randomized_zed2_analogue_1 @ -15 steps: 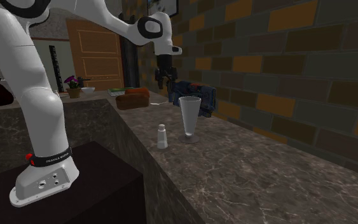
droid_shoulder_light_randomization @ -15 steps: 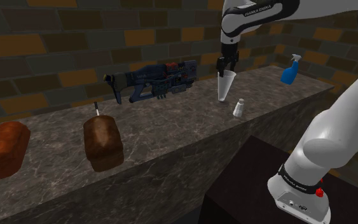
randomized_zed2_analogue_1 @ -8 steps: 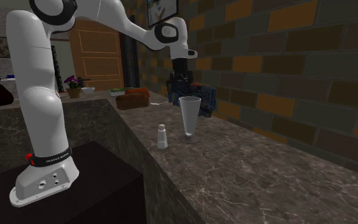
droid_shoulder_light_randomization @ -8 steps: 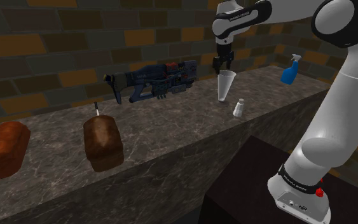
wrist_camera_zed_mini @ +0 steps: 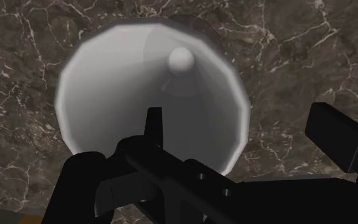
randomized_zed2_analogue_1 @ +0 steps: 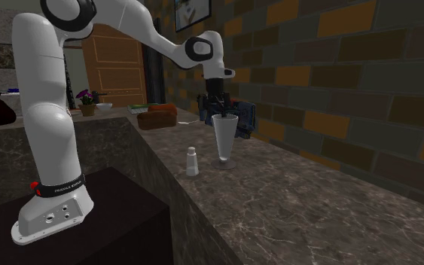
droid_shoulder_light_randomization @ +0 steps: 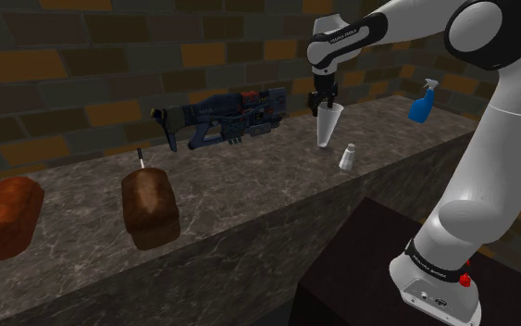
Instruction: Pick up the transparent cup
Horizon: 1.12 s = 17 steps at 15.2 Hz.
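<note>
Directly under the end effector (droid_shoulder_light_randomization: pixel 324 104) in the shoulder view, the clear conical cup (droid_shoulder_light_randomization: pixel 328 128) stands upright on the dark marbled desk (droid_shoulder_light_randomization: pixel 249 213). Its rim is right at the black fingertips, though contact cannot be judged from this side. A small white shaker (droid_shoulder_light_randomization: pixel 346 157) sits near the cup, on the side toward the stand (droid_shoulder_light_randomization: pixel 369 269). A blue spray bottle (droid_shoulder_light_randomization: pixel 421 102) stands well apart, farther along the desk. On the end effector's opposite side a dark blue toy blaster (droid_shoulder_light_randomization: pixel 226 117) rests against the brick wall (droid_shoulder_light_randomization: pixel 110 65). Beyond the blaster are a brown loaf (droid_shoulder_light_randomization: pixel 150 206) and a second loaf (droid_shoulder_light_randomization: pixel 4 218). Across in the second exterior view, the end effector (randomized_zed2_analogue_1: pixel 218 110) points straight down at the cup (randomized_zed2_analogue_1: pixel 224 139), its tips level with the rim on the edge nearest the blaster (randomized_zed2_analogue_1: pixel 242 114). The shaker (randomized_zed2_analogue_1: pixel 192 161) stands beside the cup's foot without touching it, and the white arm (randomized_zed2_analogue_1: pixel 44 98) arches overhead. Looking along the end effector (wrist_camera_zed_mini: pixel 203 137) in the wrist view, the cup (wrist_camera_zed_mini: pixel 107 95) appears from above, a pale round mouth narrowing to a small base. The two black fingers (wrist_camera_zed_mini: pixel 79 184) stand far apart, so the end effector is spread wide and grips nothing. One side of the cup's rim lies between them, one finger over the mouth and the other outside it, with veined desk (wrist_camera_zed_mini: pixel 298 38) around it.
</note>
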Tool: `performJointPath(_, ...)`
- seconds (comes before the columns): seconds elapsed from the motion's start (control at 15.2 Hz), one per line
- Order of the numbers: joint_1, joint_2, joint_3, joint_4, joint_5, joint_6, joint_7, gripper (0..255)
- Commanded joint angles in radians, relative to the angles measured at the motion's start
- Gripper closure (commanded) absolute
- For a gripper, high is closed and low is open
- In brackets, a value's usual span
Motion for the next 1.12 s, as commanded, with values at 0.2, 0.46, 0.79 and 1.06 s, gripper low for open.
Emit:
performJointPath(0.2, 0.0, 0.002, 0.0, -0.001, 0.001, 0.004, 0.0, 255)
performJointPath(0.46, 0.0, 0.002, 0.0, -0.002, 0.0, 0.004, 0.001, 255)
performJointPath(0.79, 0.0, -0.009, 0.0, 0.024, -0.001, -0.032, -0.004, 255)
performJointPath(1.06, 0.002, -0.019, 0.0, 0.067, -0.001, -0.083, -0.01, 255)
